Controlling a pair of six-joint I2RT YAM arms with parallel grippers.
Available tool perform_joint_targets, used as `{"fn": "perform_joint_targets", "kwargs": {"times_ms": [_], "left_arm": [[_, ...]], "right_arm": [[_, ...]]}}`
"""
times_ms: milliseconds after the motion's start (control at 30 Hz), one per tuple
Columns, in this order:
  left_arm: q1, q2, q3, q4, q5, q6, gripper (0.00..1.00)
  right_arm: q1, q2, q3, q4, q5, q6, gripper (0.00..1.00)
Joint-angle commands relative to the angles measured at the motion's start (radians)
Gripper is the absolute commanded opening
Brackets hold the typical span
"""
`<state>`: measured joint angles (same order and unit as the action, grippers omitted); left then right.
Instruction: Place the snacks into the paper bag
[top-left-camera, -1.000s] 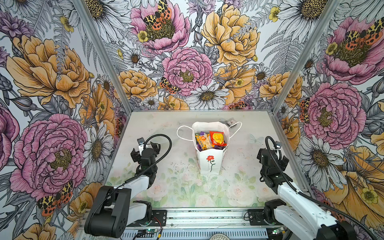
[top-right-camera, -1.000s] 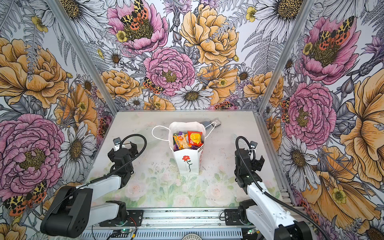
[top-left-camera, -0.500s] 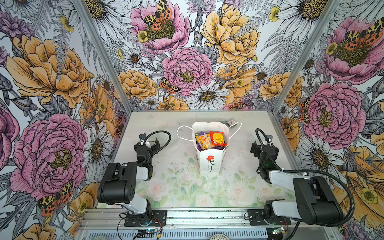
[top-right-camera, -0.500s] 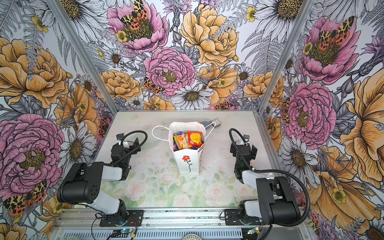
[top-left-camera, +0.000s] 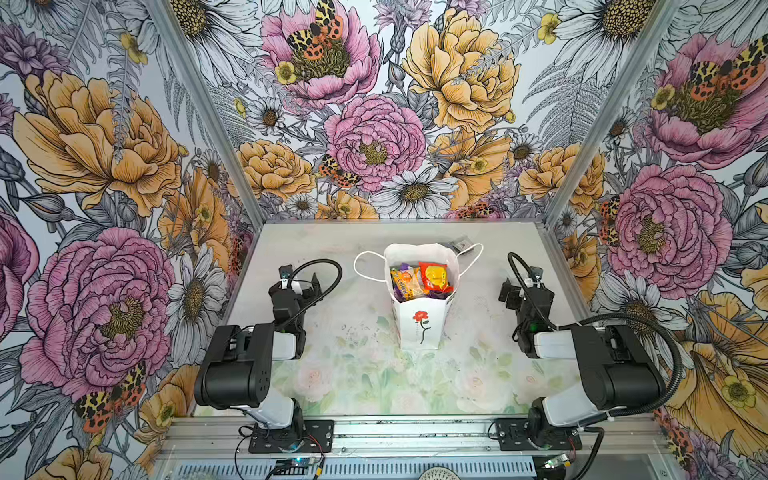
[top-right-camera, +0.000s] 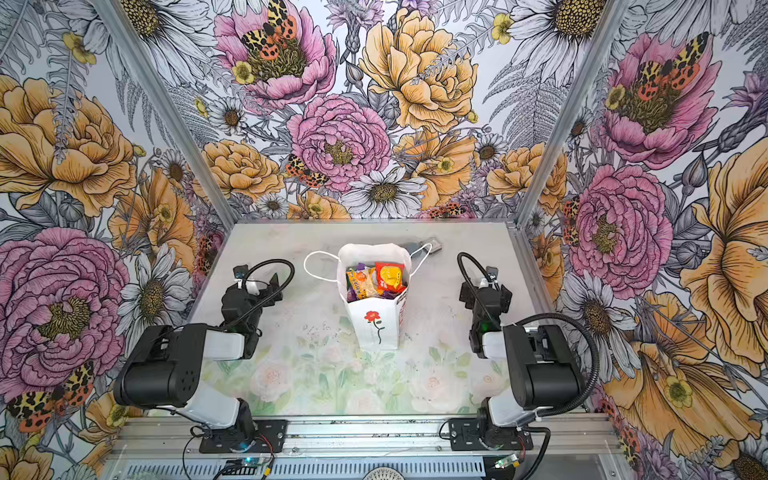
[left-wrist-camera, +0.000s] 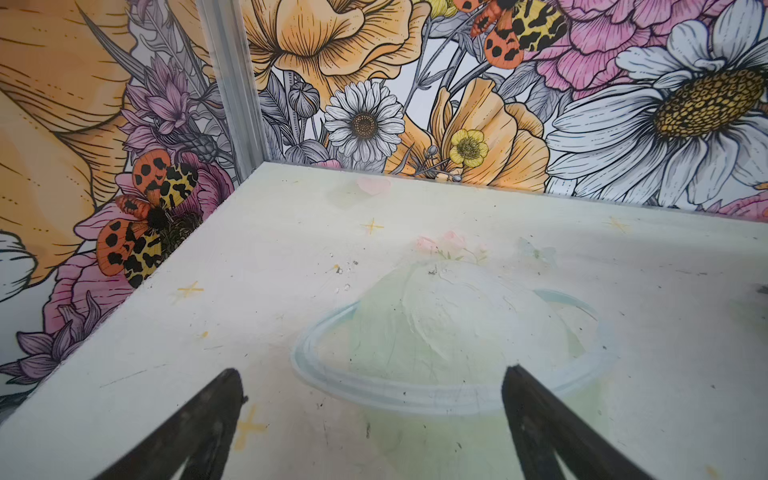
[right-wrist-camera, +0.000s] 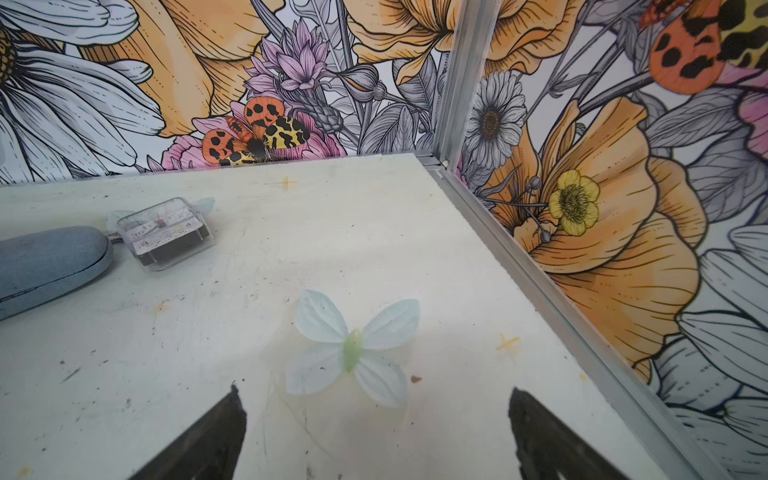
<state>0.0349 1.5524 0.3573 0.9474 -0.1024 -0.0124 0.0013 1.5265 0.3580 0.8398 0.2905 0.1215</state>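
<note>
- Left jaws are standing wide apart, gripping nothing, above the bare table (left-wrist-camera: 257, 257).
- Right jaws are likewise gaping empty.
- Left arm (top-left-camera: 249, 365) and right arm (top-left-camera: 602, 361) are sitting folded low at the table's sides.
- The snacks (top-left-camera: 419, 280) are lying inside the upright paper bag (top-left-camera: 419, 328) at mid-table, apart from both arms.
- A grey-blue case (right-wrist-camera: 45, 262) and clear square box (right-wrist-camera: 166, 232) are lying behind the bag.

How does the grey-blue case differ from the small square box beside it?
The grey-blue case is oblong and round-ended; the square box has corners. The case is opaque; the box has a clear lid over a dark base. The case is larger than the box. Both lie flat on the table.
</note>
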Motion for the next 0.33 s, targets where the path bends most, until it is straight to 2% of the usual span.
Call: {"fn": "perform_joint_targets", "kwargs": {"times_ms": [0, 300], "left_arm": [[0.002, -0.002, 0.003, 0.027, 0.024, -0.014, 0.99], [0.001, -0.003, -0.006, 0.038, 0.034, -0.011, 0.99]], "right_arm": [[0.006, -0.002, 0.019, 0.037, -0.007, -0.002, 1.0], [0.013, -0.004, 0.015, 0.039, 0.0, -0.007, 1.0]]}}
